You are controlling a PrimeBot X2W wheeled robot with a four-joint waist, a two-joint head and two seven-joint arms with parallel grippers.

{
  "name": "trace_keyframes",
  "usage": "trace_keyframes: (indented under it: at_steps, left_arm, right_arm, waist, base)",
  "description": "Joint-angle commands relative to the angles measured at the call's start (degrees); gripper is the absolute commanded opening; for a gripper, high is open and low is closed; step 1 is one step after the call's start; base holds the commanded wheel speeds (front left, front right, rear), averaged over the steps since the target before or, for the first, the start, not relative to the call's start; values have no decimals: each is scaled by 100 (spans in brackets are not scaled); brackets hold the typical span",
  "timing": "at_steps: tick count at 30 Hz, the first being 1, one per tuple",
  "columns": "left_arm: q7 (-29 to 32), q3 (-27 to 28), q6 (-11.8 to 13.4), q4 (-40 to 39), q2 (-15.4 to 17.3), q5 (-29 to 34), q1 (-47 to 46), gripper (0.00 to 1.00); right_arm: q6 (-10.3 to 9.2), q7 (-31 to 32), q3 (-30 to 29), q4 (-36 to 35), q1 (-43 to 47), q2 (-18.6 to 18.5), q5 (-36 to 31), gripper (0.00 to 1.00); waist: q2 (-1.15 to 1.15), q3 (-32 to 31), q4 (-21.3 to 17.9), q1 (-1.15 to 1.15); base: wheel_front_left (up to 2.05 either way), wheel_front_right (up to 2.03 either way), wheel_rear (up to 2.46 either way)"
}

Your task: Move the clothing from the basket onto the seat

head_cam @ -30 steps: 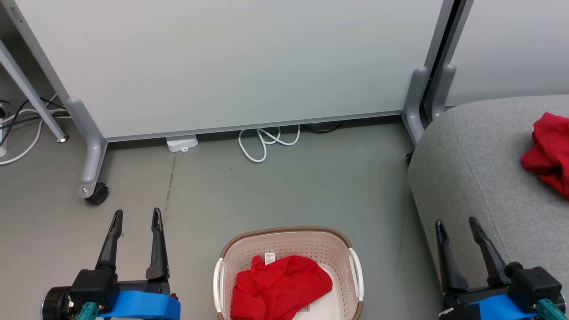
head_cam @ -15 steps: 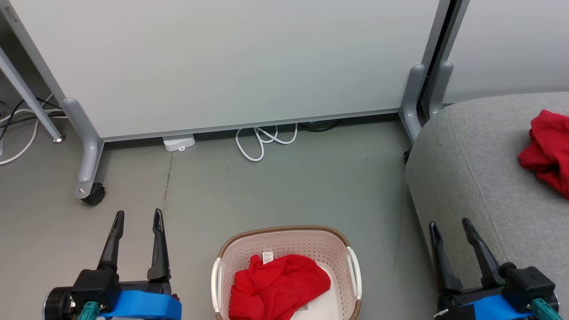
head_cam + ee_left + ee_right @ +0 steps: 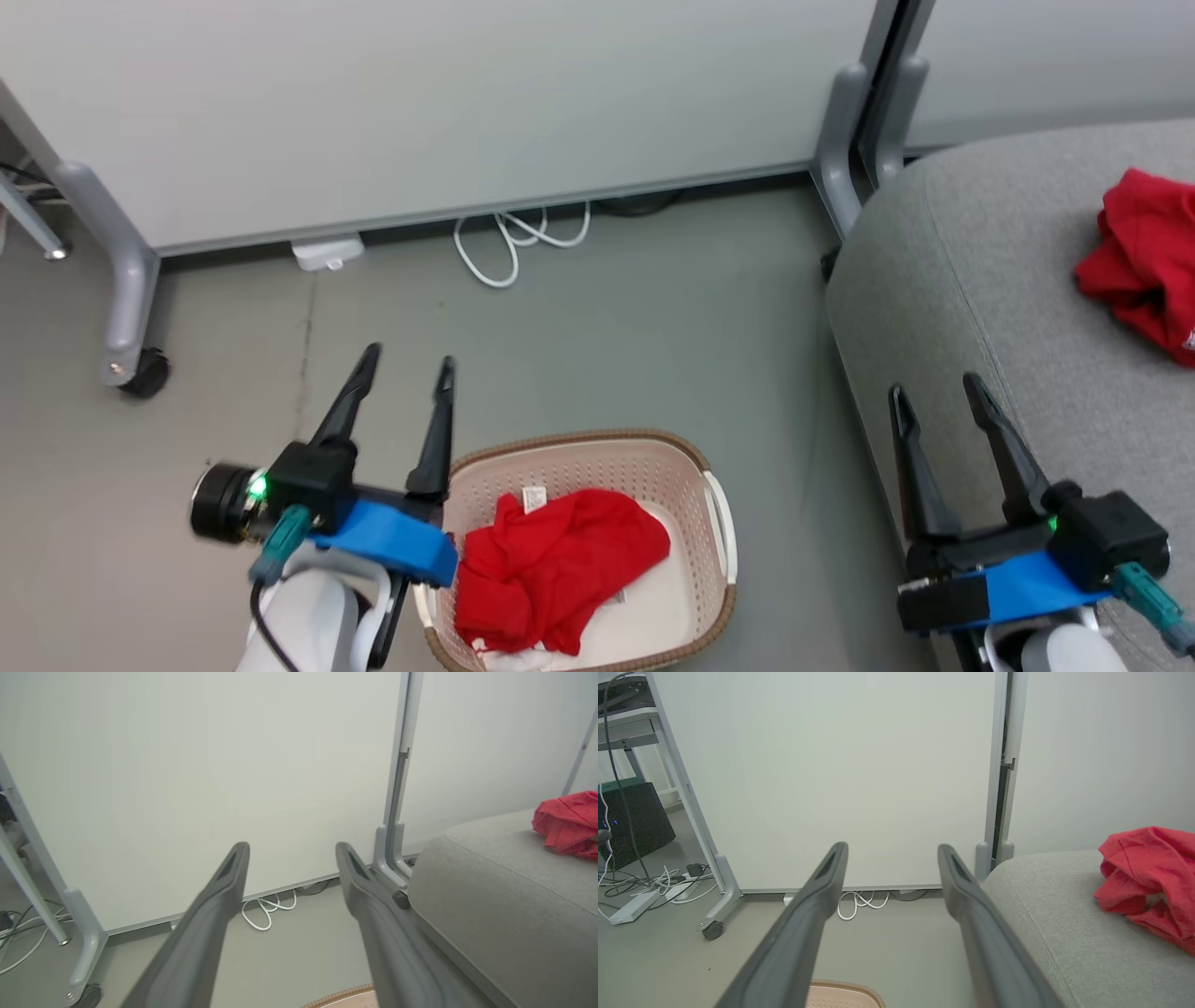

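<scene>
The cream basket [image 3: 672, 467] with its brown rim stands on the floor at the bottom centre, and a crumpled red garment [image 3: 551, 565] lies inside it. A second red garment [image 3: 1144, 257] rests on the grey sofa seat [image 3: 980, 280] at the right; it shows too in the left wrist view [image 3: 567, 821] and the right wrist view [image 3: 1148, 877]. My left gripper [image 3: 408, 364] is open and empty just left of the basket's rim. My right gripper [image 3: 934, 385] is open and empty over the sofa's front edge.
A white partition panel [image 3: 448, 103] on grey wheeled legs [image 3: 126, 289] stands behind the basket. A white cable loop [image 3: 509, 243] and a small white box [image 3: 327, 252] lie at its foot. More cables and a power strip [image 3: 635, 905] lie on the floor at the left.
My left gripper has swung rightward, close to the basket's left rim. The head camera has tilted down and shifted, so the scene sits differently. Both grippers stay open.
</scene>
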Motion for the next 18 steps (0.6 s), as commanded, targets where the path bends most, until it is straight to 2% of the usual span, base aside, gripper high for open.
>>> trace_keyframes:
  at_steps: [1, 8, 18]
  left_arm:
    - [-15, -159, -30, 138, 113, -43, -266, 100]
    - [-16, -1137, -27, 1090, 551, -252, -1314, 100]
    - [-16, -2445, -27, 2466, 867, -455, -2613, 100]
  right_arm:
    - [1, -23, 13, -59, -160, 6, -17, 100]
    - [1, -24, 108, -275, -722, 8, -3, 100]
    - [1, -24, 133, -515, -1345, 8, 88, 100]
  waist:
    - [0, 286, -188, -1]
    - [0, 1147, -599, -1]
    - [0, 2291, -990, -1]
  base:
    - [0, 0, 0]
    - [0, 0, 0]
    - [0, 0, 0]
